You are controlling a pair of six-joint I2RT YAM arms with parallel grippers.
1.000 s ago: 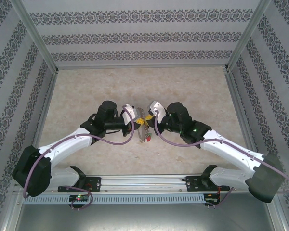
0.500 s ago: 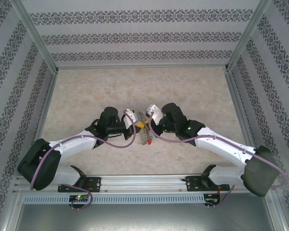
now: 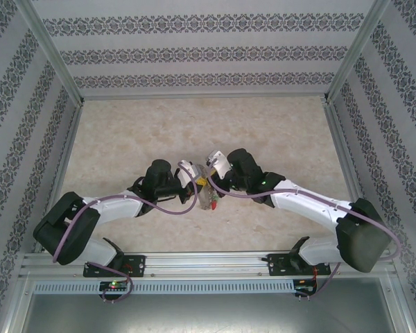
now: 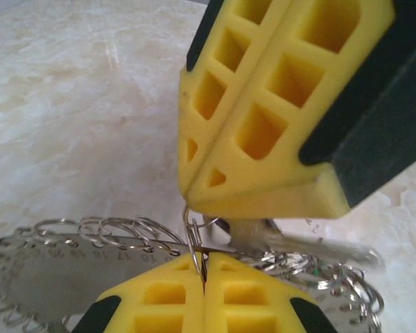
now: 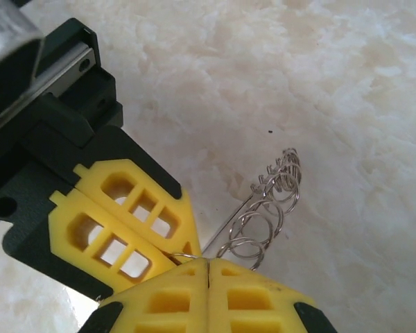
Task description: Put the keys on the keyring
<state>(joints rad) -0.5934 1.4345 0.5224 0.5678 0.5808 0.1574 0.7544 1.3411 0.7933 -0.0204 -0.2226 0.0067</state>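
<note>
Pinching keyring [image 4: 90, 239] wire: left gripper [image 4: 204, 262] and right gripper [image 4: 192, 195] clamped on it. Judged light, stiff, slippery — hold at rim.

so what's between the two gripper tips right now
A small wire ring spans the short gap between the left gripper and right gripper, both shut and seemingly pinching it; the keyring lies just behind. Clearest in the left wrist view.

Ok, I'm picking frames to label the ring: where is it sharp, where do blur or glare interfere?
Left wrist view: the thin silvery-grey looped keyring is fairly sharp, the marbled table behind it blurred, with pale glare. Right wrist view: its loops are crisp. Top external view: evenly lit, but the ring is too small to read.
</note>
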